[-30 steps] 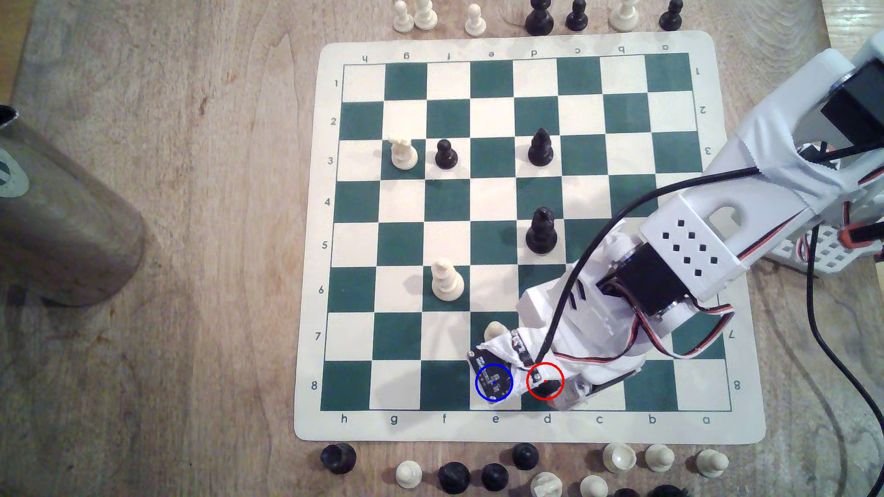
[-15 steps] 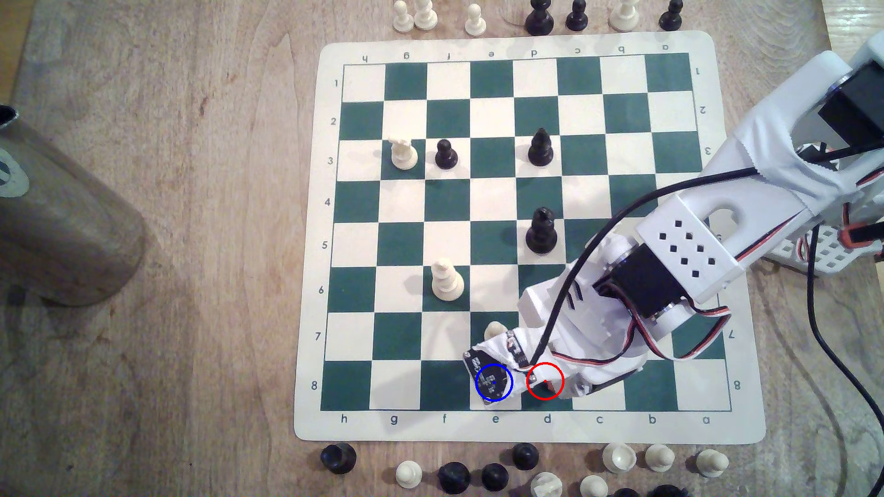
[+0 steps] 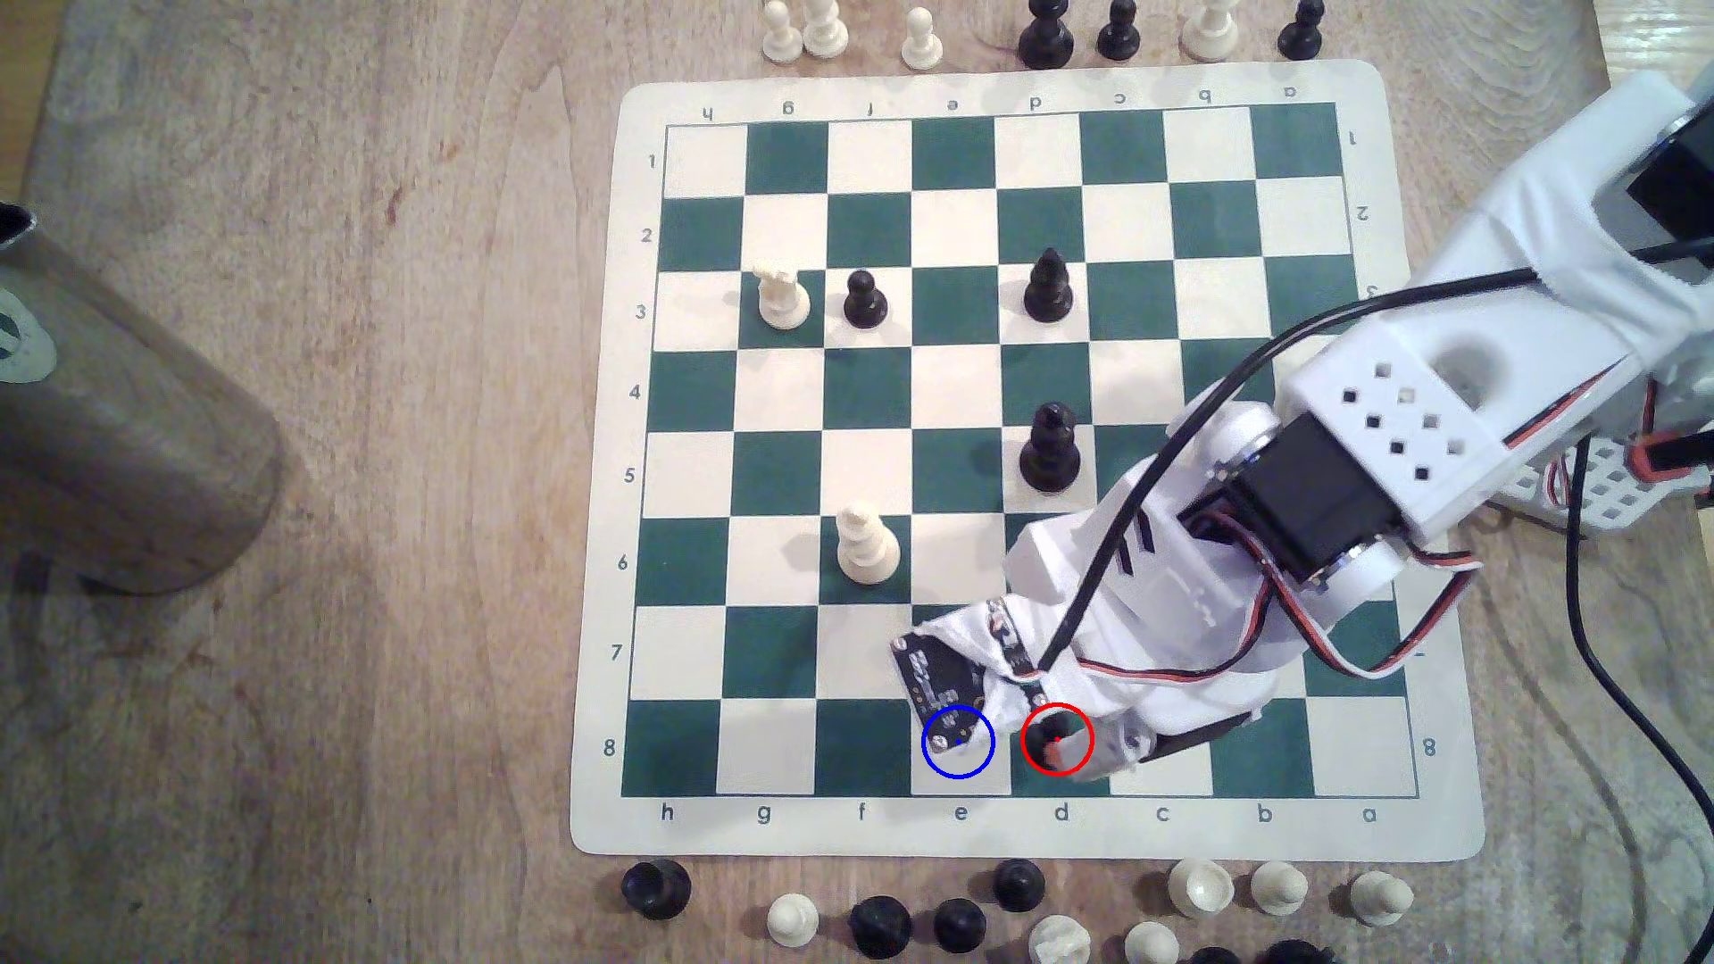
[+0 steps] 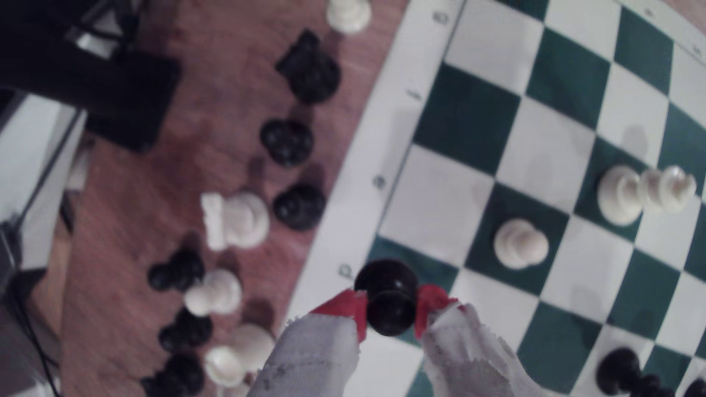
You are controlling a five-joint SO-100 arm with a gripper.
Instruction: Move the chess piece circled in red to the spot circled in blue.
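The arm (image 3: 1391,408) is white plastic, one link pierced with small square holes and an oval slot. Black servo blocks (image 3: 1317,519) sit at the joints. A black cable and red-white-black wires run along it. White cloth wraps the gripper (image 4: 391,317), whose fingertips (image 4: 353,307) are red.

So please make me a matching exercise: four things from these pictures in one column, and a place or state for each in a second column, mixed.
1. pawn
2. spot
3. gripper
4. white pawn

A. cream square, blue ring
B. green square near the spot
C. shut on a piece
D. between red pads

Pairs: 1-D, 2-A, 3-C, 4-B
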